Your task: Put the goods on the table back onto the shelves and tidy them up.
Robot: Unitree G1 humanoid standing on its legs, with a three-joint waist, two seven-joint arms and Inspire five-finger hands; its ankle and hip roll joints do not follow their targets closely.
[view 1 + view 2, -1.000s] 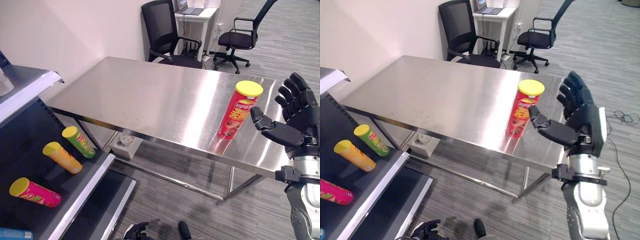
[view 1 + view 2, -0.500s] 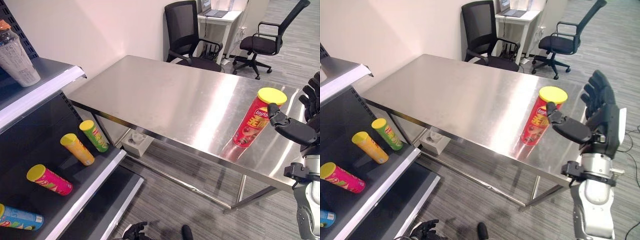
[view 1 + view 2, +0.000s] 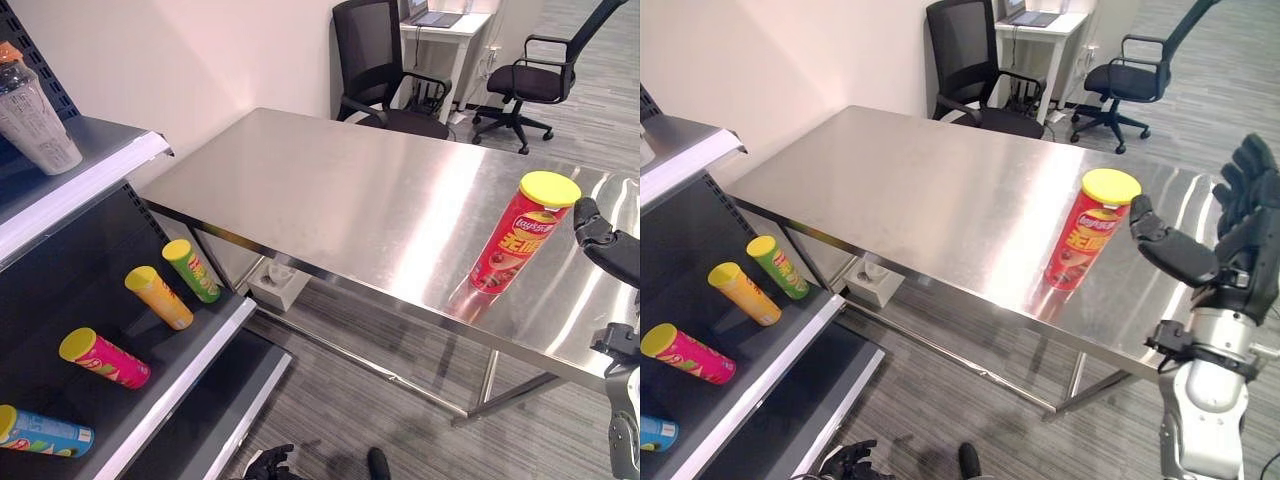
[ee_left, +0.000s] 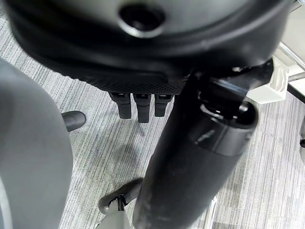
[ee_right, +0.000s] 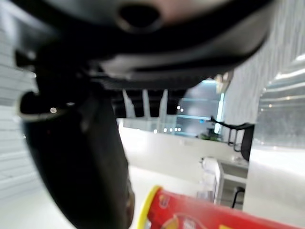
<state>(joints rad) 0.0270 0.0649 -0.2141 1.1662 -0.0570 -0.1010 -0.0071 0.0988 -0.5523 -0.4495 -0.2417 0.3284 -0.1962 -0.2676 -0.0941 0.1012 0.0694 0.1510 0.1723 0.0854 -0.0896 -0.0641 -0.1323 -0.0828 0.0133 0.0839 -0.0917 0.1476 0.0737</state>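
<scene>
A red chip can [image 3: 522,232] with a yellow lid stands upright near the right front of the steel table [image 3: 340,190]. My right hand [image 3: 1230,250] hovers just right of the can, open, with its thumb pointing at the can's top and a small gap between them. The right wrist view has the can [image 5: 209,214] past the thumb, untouched. Low by the floor hangs my left hand [image 3: 850,462], holding nothing, its fingers [image 4: 138,106] relaxed. On the dark shelf [image 3: 190,375] at the left lie green [image 3: 190,270], orange [image 3: 158,297], pink [image 3: 104,358] and blue [image 3: 45,432] cans.
A bottle [image 3: 35,115] stands on the upper shelf board at far left. Two black office chairs [image 3: 385,60] [image 3: 540,70] and a white desk [image 3: 450,25] stand behind the table. A white box [image 3: 278,285] sits on the floor under the table's left end.
The camera has swung left, bringing more of the shelf into view. My right hand has stayed open beside the can, now slightly further to its right.
</scene>
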